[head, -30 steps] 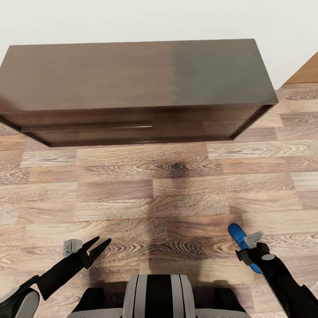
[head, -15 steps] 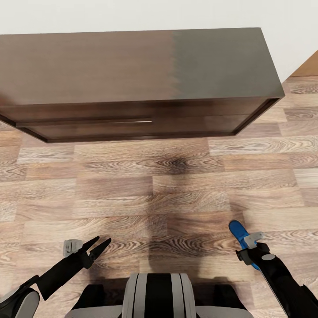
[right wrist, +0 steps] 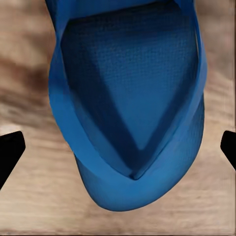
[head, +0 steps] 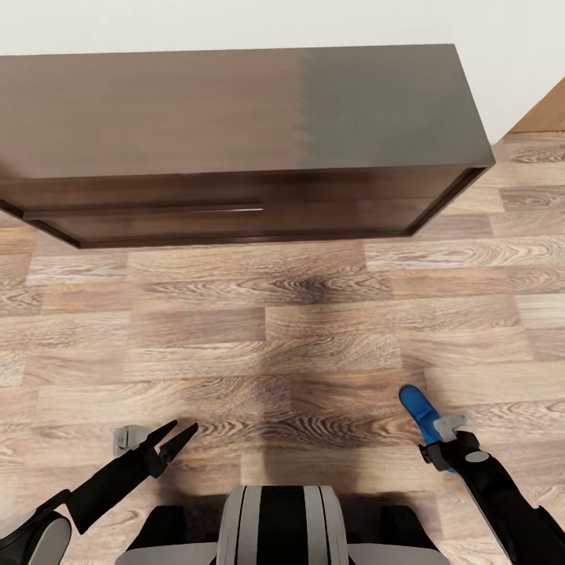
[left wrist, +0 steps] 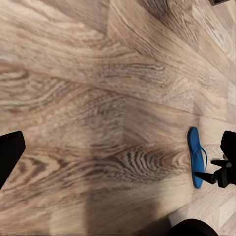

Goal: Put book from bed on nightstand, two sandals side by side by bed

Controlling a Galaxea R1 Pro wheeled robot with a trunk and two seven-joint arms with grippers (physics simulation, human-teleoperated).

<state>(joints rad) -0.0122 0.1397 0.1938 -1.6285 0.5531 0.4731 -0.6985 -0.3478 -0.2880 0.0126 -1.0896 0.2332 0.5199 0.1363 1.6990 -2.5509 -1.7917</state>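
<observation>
The right hand is open above 1 blue sandal on the wood floor; the left hand hangs spread. That thin grip could slip during driving, dropping it.

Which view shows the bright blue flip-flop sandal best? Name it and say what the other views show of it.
The right wrist view: the bright blue flip-flop sandal is close up, its straps and sole plain. The left wrist view shows the whole sandal small, at the right gripper. The head view shows its tip sticking out past that gripper.
</observation>
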